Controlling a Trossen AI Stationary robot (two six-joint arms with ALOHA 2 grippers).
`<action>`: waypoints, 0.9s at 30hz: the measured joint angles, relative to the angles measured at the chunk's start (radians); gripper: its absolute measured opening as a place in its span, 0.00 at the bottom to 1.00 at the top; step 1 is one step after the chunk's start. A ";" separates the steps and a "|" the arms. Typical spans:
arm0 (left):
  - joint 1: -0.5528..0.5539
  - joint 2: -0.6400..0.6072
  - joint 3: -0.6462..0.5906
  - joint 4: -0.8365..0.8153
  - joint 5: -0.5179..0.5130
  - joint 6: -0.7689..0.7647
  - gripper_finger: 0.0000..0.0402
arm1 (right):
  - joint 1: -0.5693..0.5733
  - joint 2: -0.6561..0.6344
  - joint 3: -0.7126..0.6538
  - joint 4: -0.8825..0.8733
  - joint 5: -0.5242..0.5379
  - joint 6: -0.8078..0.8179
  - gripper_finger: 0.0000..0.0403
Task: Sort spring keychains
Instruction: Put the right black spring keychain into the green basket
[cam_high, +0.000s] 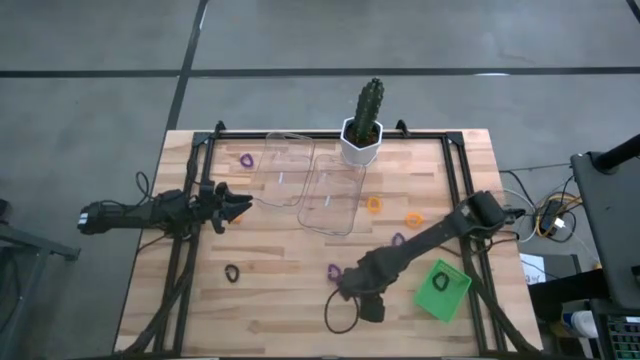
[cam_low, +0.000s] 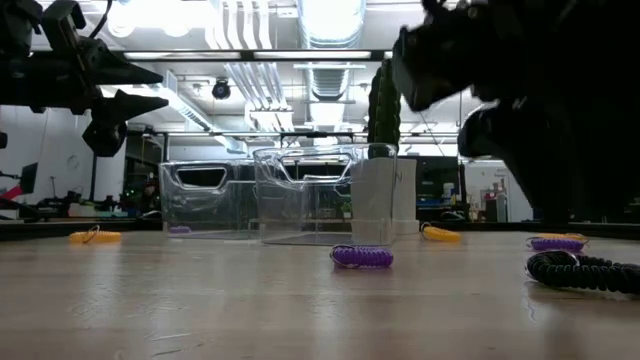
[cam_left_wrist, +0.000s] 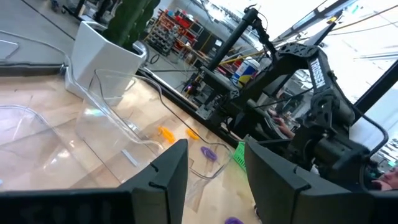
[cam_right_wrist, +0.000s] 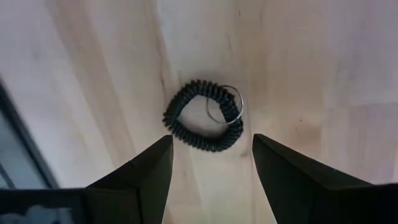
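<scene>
Black coiled spring keychain (cam_right_wrist: 204, 116) with metal ring flat on counter (cam_right_wrist: 298, 56), right gripper (cam_right_wrist: 211, 163) fingers wide open above it, empty, left gripper (cam_high: 243, 205) fingers open, empty, two clear bins (cam_high: 330, 195).

Wooden table (cam_high: 280, 300), spring keychains (cam_high: 233, 272) scattered, two clear bins (cam_high: 335, 195), cactus pot (cam_high: 360, 143), green tray (cam_high: 442, 290)
</scene>
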 joint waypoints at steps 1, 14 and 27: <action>0.000 0.000 0.000 0.000 0.000 0.000 0.38 | 0.000 0.010 0.001 0.003 0.000 0.006 0.54; 0.000 0.000 0.000 0.001 0.001 0.000 0.38 | 0.000 0.113 0.003 0.015 0.046 0.061 0.54; 0.000 0.000 0.000 0.001 0.001 0.000 0.38 | 0.002 0.114 -0.001 0.006 0.138 0.260 0.26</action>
